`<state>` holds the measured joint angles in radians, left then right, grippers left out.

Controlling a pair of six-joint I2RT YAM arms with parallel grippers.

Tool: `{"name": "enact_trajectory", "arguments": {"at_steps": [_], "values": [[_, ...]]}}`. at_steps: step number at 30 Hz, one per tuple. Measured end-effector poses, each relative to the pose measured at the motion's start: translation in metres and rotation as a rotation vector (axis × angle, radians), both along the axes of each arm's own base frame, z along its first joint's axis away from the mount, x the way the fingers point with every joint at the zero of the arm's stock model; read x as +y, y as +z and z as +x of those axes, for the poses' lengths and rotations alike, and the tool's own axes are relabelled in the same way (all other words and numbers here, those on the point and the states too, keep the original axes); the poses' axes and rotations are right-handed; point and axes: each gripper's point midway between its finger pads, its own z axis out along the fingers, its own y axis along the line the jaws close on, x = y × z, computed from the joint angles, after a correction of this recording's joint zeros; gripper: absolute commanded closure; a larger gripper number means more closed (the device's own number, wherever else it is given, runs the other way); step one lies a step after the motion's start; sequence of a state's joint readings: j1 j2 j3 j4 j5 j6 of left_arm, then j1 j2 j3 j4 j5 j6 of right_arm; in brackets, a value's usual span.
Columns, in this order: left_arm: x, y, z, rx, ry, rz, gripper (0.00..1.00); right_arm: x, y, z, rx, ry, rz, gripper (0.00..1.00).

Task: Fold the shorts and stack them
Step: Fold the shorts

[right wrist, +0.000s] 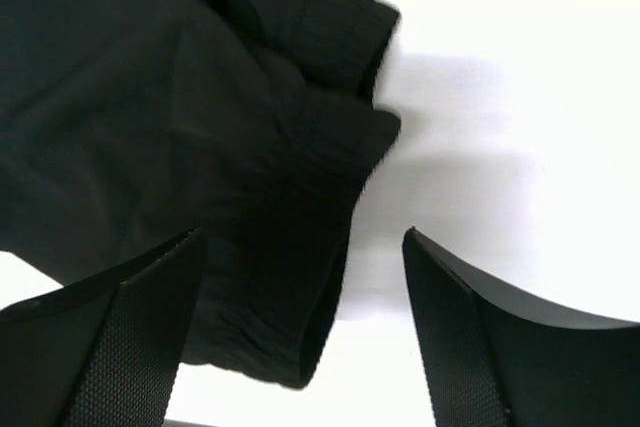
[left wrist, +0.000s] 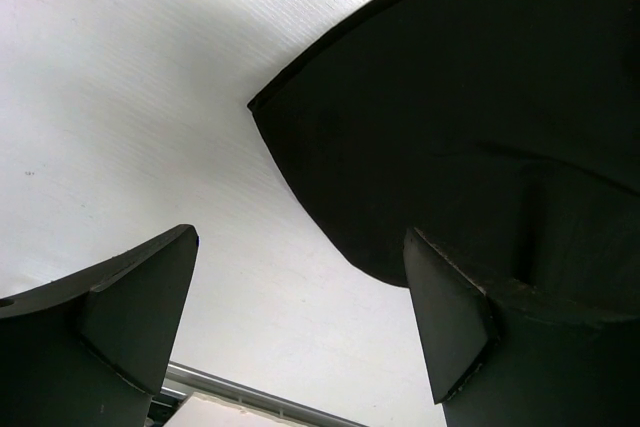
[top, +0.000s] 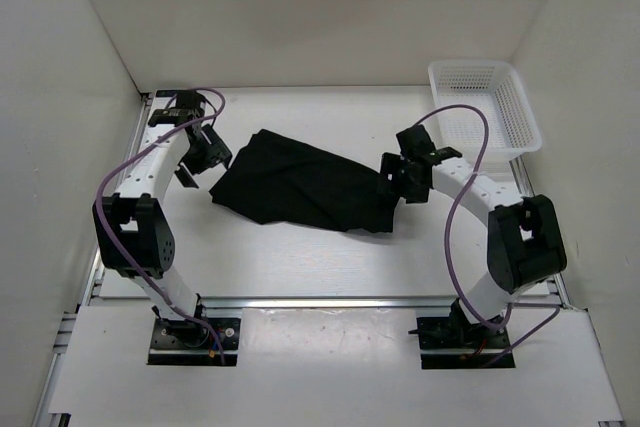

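White mesh basket [top: 485, 107] at the far right corner of the table [top: 300, 267], well apart from the cloth and with nothing seen inside. Purple cables [top: 452, 209] looping along both arms, clear of the work area. Metal rail [top: 320, 301] along the near edge, white walls [top: 60, 67] on three sides. Nothing lying between either arm and the fabric.

Black shorts [top: 300, 185] mid-table, between the two arms, spread on a slant from far left to near right. Plain, soft, matte; loosely crumpled with a few shallow creases, not folded flat. In the left wrist view, one smooth curved edge ending in a sharp corner on the white surface. In the right wrist view, a ribbed, gathered band doubled over on itself at the edge.

Left gripper [top: 200, 165] just beside the near left corner of the fabric, fingers [left wrist: 130, 317] spread wide with bare table between them, nothing held. Right gripper [top: 397, 177] at the near right end, fingers [right wrist: 500, 347] likewise wide apart and holding nothing, the ribbed band lying under the gap.

Black on black at the right end from above, so hard to tell where gripper stops and cloth starts. Cannot tell whether any finger touches the fabric. Leg openings and waistband not separable from above. Fingertips visible in both wrist views.
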<state>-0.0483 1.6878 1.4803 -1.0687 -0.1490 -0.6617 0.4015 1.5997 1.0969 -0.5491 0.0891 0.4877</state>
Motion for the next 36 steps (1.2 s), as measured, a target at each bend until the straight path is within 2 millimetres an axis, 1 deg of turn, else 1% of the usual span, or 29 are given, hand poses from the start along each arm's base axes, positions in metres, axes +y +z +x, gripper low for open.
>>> {"name": "enact_trajectory", "arguments": {"at_steps": [2,4,6,8,9,10,11,12,13,14,15,19,20,22,23,24,26,28,31,33,34,35,36], "values": [[-0.002,0.000,0.000,0.001,-0.006,0.000,0.05,-0.001,-0.002,0.008,-0.002,-0.012,0.041,0.17],[-0.004,-0.001,0.000,0.004,-0.013,0.000,0.05,-0.002,-0.010,0.013,0.013,-0.022,0.074,0.17],[-0.005,-0.003,0.000,0.009,-0.018,0.001,0.05,-0.002,-0.024,0.017,0.041,-0.028,0.100,0.22],[-0.005,-0.005,0.000,0.016,-0.020,0.002,0.05,0.003,-0.039,0.015,0.075,-0.016,0.131,0.29],[-0.005,-0.007,0.000,0.022,-0.022,0.003,0.05,0.007,-0.047,0.012,0.097,-0.006,0.147,0.35],[-0.005,-0.009,0.000,0.027,-0.022,0.003,0.05,0.011,-0.046,0.015,0.086,0.004,0.168,0.38],[-0.005,-0.011,0.000,0.033,-0.022,0.003,0.05,0.014,-0.046,0.018,0.078,0.009,0.184,0.43],[-0.005,-0.012,0.000,0.037,-0.022,0.003,0.05,0.018,-0.047,0.020,0.076,0.014,0.201,0.52],[-0.006,-0.014,0.001,0.040,-0.024,0.003,0.05,0.019,-0.048,0.021,0.073,0.018,0.207,0.82],[-0.007,-0.015,0.001,0.043,-0.027,0.004,0.05,0.020,-0.050,0.023,0.067,0.021,0.209,0.95],[-0.007,-0.016,0.001,0.045,-0.030,0.004,0.05,0.021,-0.053,0.024,0.070,0.014,0.209,1.00],[-0.009,-0.018,0.001,0.051,-0.051,0.008,0.05,0.018,-0.053,0.027,0.068,-0.018,0.187,1.00],[-0.010,-0.019,0.001,0.054,-0.058,0.009,0.05,0.015,-0.052,0.028,0.061,-0.023,0.165,0.74],[-0.013,-0.021,0.001,0.060,-0.073,0.010,0.05,0.009,-0.050,0.032,0.050,-0.036,0.116,0.31],[-0.014,-0.022,0.001,0.063,-0.078,0.010,0.05,0.003,-0.048,0.033,0.042,-0.042,0.084,0.06],[-0.015,-0.024,0.001,0.069,-0.082,0.011,0.05,-0.002,-0.046,0.033,0.037,-0.048,0.057,0.01],[-0.017,-0.031,0.001,0.082,-0.087,0.005,0.05,-0.013,-0.036,0.029,0.024,-0.048,0.002,0.01],[-0.018,-0.044,-0.003,0.112,-0.083,0.000,0.05,-0.018,-0.020,0.027,0.002,-0.047,-0.022,0.01],[-0.019,-0.064,-0.011,0.166,-0.069,-0.006,0.04,-0.016,0.016,0.020,-0.062,-0.045,-0.003,0.01],[-0.019,-0.074,-0.018,0.195,-0.058,-0.007,0.04,-0.011,0.040,0.010,-0.106,-0.048,0.052,0.01],[-0.018,-0.076,-0.020,0.203,-0.052,-0.007,0.07,-0.008,0.050,0.004,-0.126,-0.051,0.093,0.01],[-0.018,-0.078,-0.021,0.207,-0.043,-0.009,0.11,-0.005,0.055,-0.007,-0.131,-0.059,0.141,0.01],[-0.017,-0.081,-0.020,0.209,-0.034,-0.010,0.20,-0.002,0.056,-0.017,-0.119,-0.067,0.187,0.05]]}}
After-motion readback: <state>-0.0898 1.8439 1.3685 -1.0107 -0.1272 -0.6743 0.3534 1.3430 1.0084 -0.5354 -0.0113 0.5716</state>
